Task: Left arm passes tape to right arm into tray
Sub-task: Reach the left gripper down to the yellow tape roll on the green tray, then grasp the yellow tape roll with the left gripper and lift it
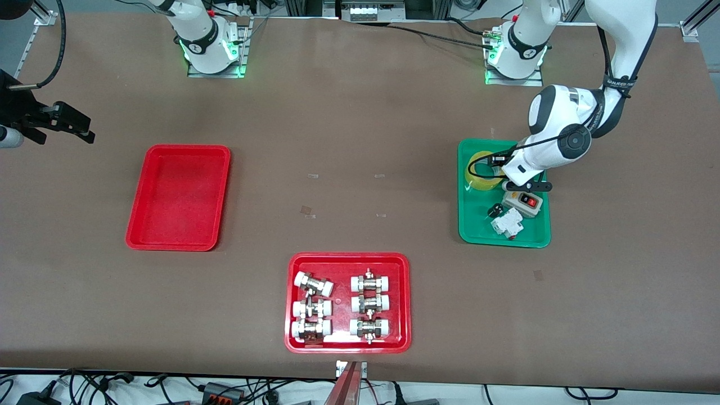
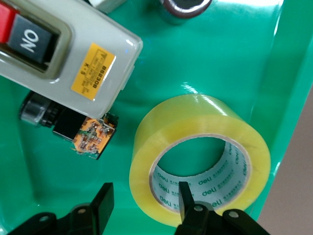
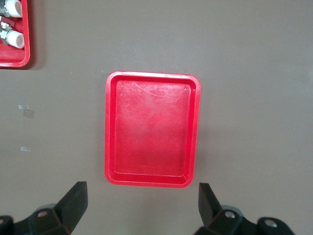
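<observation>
Hovering low over the green tray [image 1: 478, 233], the left hand [image 2: 144, 203] has its fingers spread astride the tape's [image 2: 200, 159] wall, the roll lying flat with its core upward, while the right hand [image 3: 142, 203] waits wide open above the red tray [image 3: 111, 129].

A wide brown matte tabletop [image 1: 360, 140] fills the scene. Tangled black cables [image 1: 112, 388] lie along its near edge, and a silver aluminium frame [image 1: 694, 22] stands at 1 corner.
</observation>
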You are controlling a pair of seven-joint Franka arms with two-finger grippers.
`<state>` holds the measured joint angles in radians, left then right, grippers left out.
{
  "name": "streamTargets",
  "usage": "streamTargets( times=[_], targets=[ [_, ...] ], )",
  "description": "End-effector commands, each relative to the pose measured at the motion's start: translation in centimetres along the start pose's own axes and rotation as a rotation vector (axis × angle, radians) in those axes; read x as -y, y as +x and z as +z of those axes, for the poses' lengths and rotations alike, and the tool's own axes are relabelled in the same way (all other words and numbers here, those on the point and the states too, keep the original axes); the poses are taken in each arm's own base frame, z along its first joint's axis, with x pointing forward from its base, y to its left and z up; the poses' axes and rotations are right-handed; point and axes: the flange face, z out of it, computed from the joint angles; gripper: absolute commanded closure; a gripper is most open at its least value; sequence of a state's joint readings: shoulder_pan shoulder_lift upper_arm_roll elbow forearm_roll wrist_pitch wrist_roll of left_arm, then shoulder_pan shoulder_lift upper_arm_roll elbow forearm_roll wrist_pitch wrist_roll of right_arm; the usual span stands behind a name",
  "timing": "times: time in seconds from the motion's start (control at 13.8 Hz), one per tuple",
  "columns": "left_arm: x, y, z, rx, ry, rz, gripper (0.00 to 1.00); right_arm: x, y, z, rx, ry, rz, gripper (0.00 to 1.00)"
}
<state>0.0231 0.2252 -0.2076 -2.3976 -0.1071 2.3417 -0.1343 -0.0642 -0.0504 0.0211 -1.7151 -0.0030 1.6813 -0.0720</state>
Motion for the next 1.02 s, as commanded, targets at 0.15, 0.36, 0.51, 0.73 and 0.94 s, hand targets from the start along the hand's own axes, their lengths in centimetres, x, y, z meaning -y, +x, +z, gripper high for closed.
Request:
streamTargets(
  times=[0.15,0.36,0.51,0.73,0.94],
  targets=[
    [0.2,-0.2,0.5,-0.006,-0.011,-0.016,0.75,-0.3,-0.1,-0.5,0.004,0.002,-0.012,0.0],
    [0.0,-0.1,-0.3,-0.022,-0.011,-0.013,0.97,-0.3,-0.1,-0.5,0.004,0.002,-0.011,0.0],
    [-0.2,-0.2,-1.9,-0.04,-0.009,-0.007,0.99,-0.3,-0.1,-0.6,0.003,0.001,-0.012,0.0],
    [-1.7,-0.7,-5.6,-0.06,-0.003,0.02,0.99,-0.4,-0.1,-0.6,0.001,0.001,-0.009,0.0],
    [-5.4,-0.1,-8.9,-0.082,-0.012,0.025,0.99,-0.5,-0.1,-0.6,0.003,0.001,-0.009,0.0]
  ],
)
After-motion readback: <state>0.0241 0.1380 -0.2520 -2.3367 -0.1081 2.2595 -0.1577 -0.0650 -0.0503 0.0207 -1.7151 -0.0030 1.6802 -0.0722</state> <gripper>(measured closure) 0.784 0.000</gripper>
